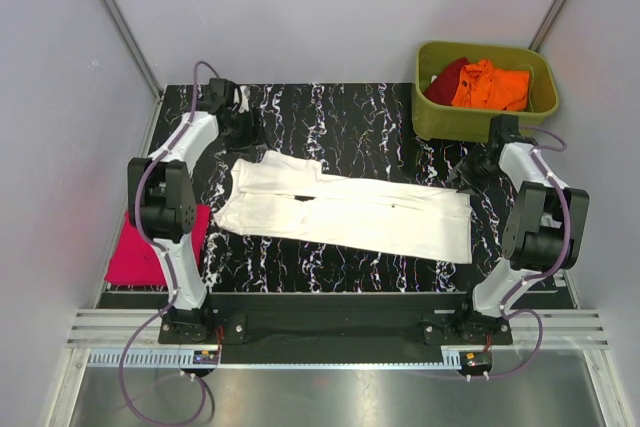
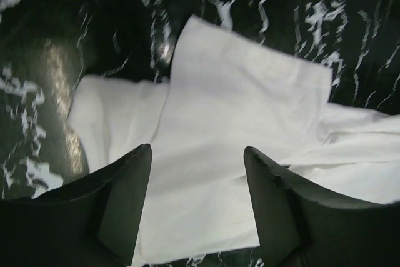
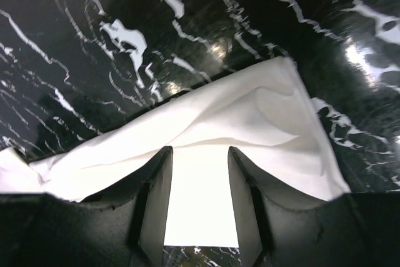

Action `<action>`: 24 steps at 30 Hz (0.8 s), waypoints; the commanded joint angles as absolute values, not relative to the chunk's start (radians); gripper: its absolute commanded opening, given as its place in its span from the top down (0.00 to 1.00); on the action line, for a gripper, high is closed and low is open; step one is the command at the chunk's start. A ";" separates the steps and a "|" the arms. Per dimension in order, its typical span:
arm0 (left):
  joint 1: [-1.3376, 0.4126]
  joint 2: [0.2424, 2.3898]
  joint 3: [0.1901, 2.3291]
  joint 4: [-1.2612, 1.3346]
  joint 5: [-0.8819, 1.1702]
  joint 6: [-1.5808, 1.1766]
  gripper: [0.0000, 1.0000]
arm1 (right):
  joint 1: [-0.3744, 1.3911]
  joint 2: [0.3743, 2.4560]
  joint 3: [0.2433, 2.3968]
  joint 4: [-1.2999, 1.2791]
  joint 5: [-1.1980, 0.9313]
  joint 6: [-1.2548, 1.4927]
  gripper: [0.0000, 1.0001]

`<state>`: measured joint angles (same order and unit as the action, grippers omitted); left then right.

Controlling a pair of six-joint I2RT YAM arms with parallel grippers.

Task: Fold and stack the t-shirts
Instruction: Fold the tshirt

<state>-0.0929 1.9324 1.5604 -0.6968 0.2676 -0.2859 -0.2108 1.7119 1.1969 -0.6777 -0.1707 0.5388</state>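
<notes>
Black marbled table [image 1: 350,117] carried the white t-shirt [image 1: 340,209], laid flat; left gripper [image 2: 197,150] stood wide over one end, right gripper [image 3: 199,149] narrower over the other, neither holding cloth.

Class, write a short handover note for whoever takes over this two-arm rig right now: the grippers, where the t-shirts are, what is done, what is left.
Left gripper: open, over the left end of the white t-shirt, no grip visible.
Right gripper: open, over its right end, no grip visible.
White t-shirt: flat across the table as a long band, seemingly folded lengthwise.
Pink t-shirt: at the table's left edge, looks folded.
Orange t-shirt and dark red t-shirt: bunched in the green tub, far right.
Done: apparently the pink one.
Left: finish folding the white one, stack it, then do the two in the tub.
</notes>
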 commanded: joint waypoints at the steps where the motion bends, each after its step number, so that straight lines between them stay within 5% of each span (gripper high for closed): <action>1: -0.129 2.005 1.657 -0.621 0.284 -0.232 0.34 | -0.189 1.678 1.218 -0.673 -0.198 0.560 0.52; 10: -0.133 2.216 1.830 -0.643 0.233 -0.138 0.36 | -0.187 1.675 1.259 -0.707 -0.190 0.535 0.52; 24: -0.156 2.303 1.881 -0.611 0.218 -0.153 0.54 | -0.187 1.671 1.261 -0.706 -0.164 0.515 0.52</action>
